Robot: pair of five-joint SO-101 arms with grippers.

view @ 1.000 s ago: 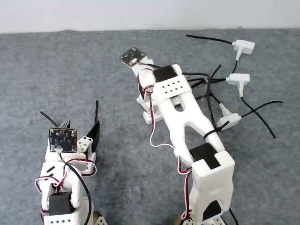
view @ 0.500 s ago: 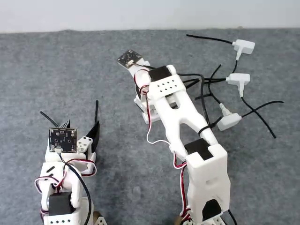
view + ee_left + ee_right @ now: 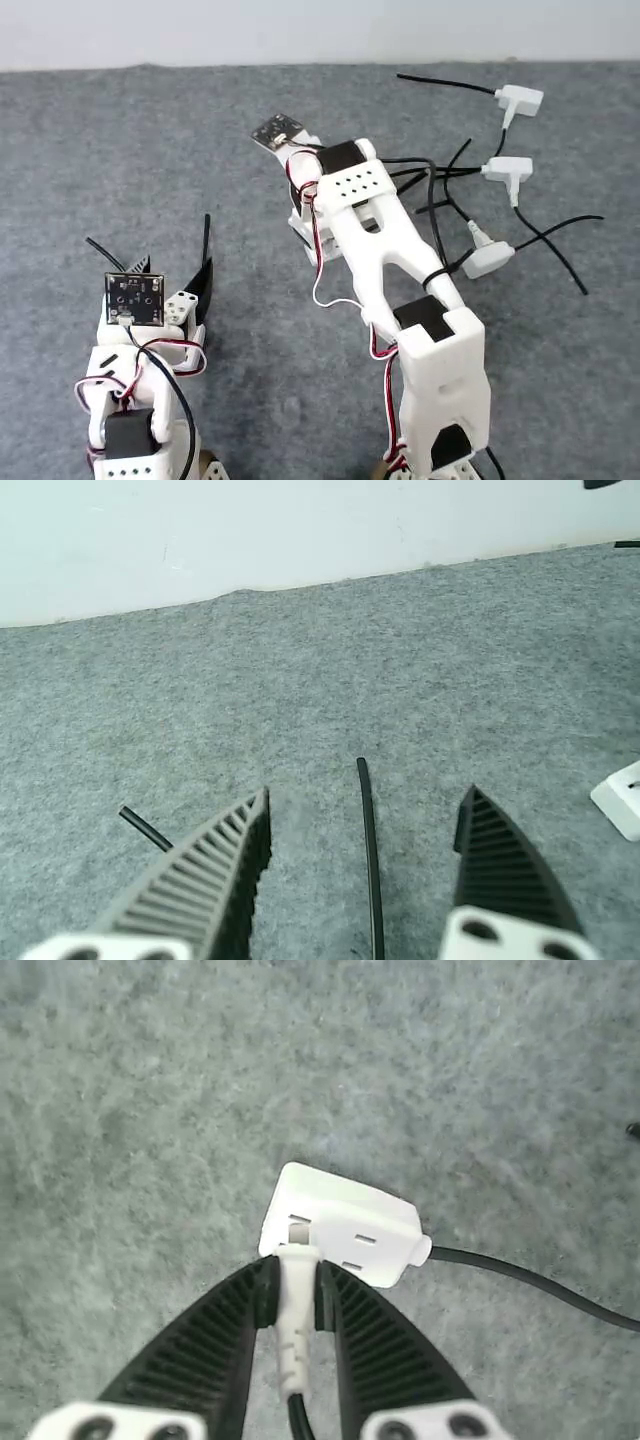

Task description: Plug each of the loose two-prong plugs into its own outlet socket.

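My right gripper is shut on a slim white plug with a black cord. The plug's tip meets the end slot of a white outlet block lying on the grey carpet; how deep it sits I cannot tell. From above, the right arm covers that spot, with a bit of the outlet block showing beside it. Three more white outlet blocks, each with a plug in it, lie to the right: one far back, one in the middle, one nearer. My left gripper is open above a loose black cable.
Black cords tangle across the carpet right of the right arm. A cord runs off from the outlet block. A second black cable end lies by the left gripper. A pale wall borders the far edge.
The right arm swung a little to the left between the earliest frame and half a second ago, then held almost still. The left arm has not moved.
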